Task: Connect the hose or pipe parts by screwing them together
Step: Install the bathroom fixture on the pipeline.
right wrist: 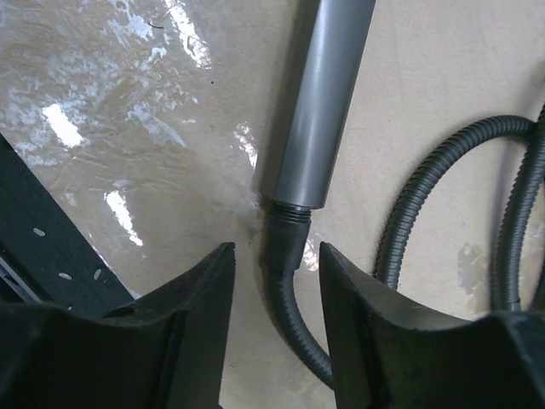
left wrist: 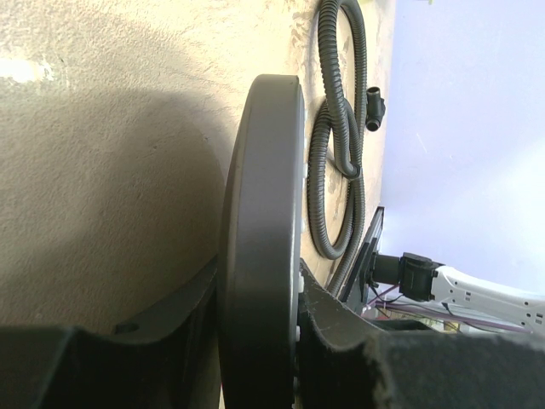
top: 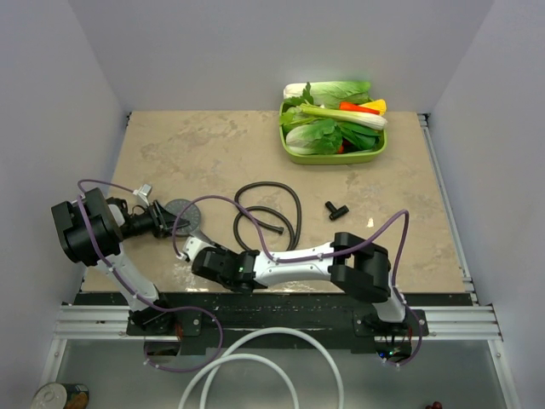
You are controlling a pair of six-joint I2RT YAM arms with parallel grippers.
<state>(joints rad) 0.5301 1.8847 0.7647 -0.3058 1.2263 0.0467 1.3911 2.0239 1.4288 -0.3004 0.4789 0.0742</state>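
The dark grey shower head (top: pixel 180 213) lies on the tan table, its disc (left wrist: pixel 260 221) lying flat between my left gripper's (left wrist: pixel 255 285) fingers, which are shut on it. Its grey handle (right wrist: pixel 325 111) runs toward the right gripper (right wrist: pixel 272 264). The black hose's end nut (right wrist: pixel 288 232) sits on the handle's thread, between the right jaws. Those jaws stand open, with a gap on each side of the nut. The rest of the hose (top: pixel 271 213) lies coiled at mid table. A small black T-shaped fitting (top: pixel 338 210) lies to its right.
A green tray (top: pixel 294 156) of vegetables stands at the back right. Purple cables (top: pixel 255 223) loop over both arms. A thick white hose (top: pixel 255 362) lies below the table's near rail (top: pixel 272 317). The right arm (top: pixel 306 260) stretches leftward along the near edge.
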